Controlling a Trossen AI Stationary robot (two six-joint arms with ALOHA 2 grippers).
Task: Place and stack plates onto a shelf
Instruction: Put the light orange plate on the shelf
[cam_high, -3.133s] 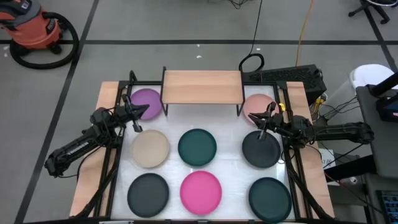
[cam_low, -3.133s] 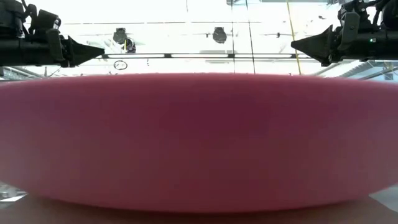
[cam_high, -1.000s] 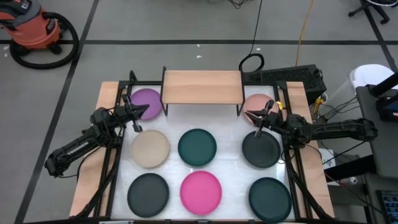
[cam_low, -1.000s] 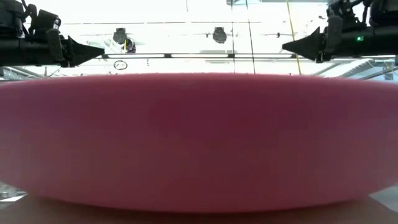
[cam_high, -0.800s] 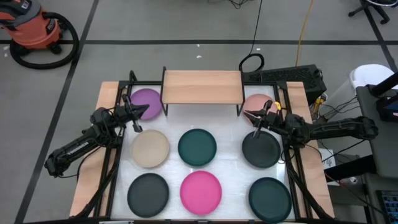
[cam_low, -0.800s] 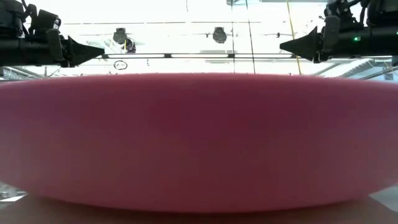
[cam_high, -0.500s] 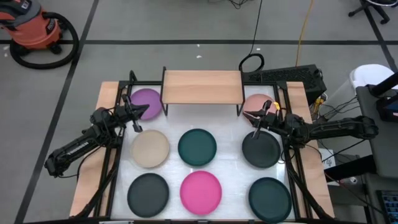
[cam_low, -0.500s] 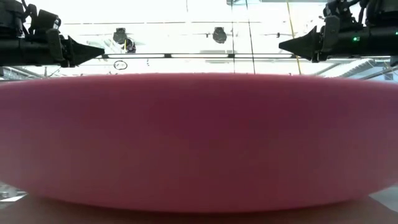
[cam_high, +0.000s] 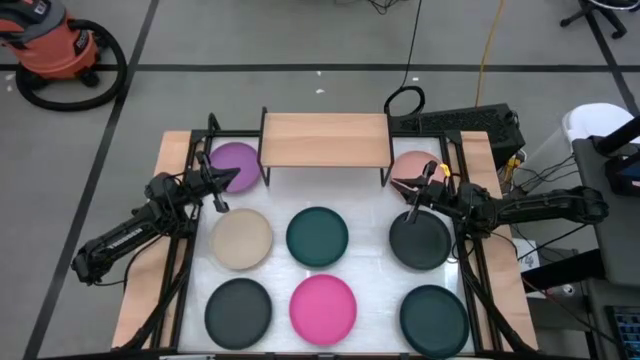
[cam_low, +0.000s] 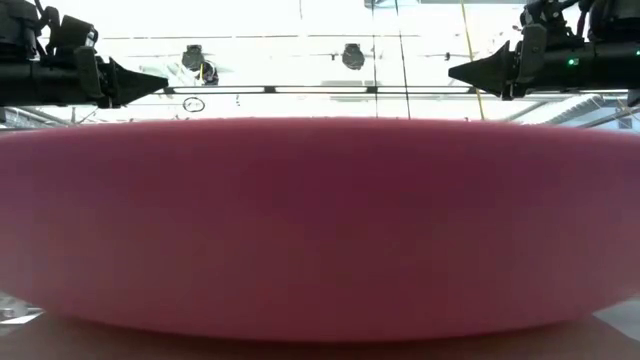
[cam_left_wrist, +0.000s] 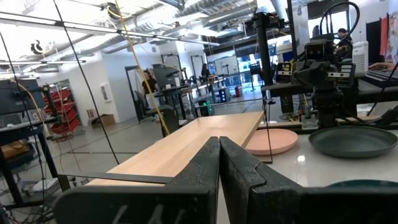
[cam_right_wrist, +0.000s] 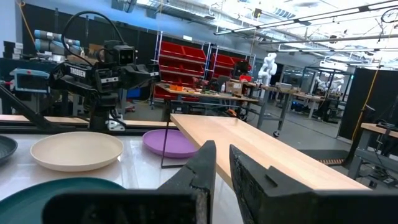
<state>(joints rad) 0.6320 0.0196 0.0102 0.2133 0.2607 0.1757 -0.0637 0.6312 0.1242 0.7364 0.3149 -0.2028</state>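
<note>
Eight plates lie flat on the white table: purple (cam_high: 236, 162) and salmon (cam_high: 415, 168) at the far side, beige (cam_high: 242, 240), teal (cam_high: 317, 237) and charcoal (cam_high: 420, 240) in the middle, charcoal (cam_high: 238, 310), hot pink (cam_high: 323, 307) and teal (cam_high: 434, 315) near. The shelf (cam_high: 325, 140) stands on its black legs between the purple and salmon plates, its plank bare. My left gripper (cam_high: 230, 178) hovers shut over the purple plate. My right gripper (cam_high: 397, 183) hovers at the salmon plate's near-left edge with a narrow gap between its fingers (cam_right_wrist: 208, 155).
Black frame rails run along the table's left and right sides under both arms. The hot pink plate (cam_low: 320, 230) fills the low view, with both grippers above it. A vacuum cleaner (cam_high: 60, 50), cables and a black box (cam_high: 480, 125) lie beyond the table.
My right gripper has crept a little toward the table's left, rising slightly above the salmon plate's near edge. The left arm and all plates have kept still.
</note>
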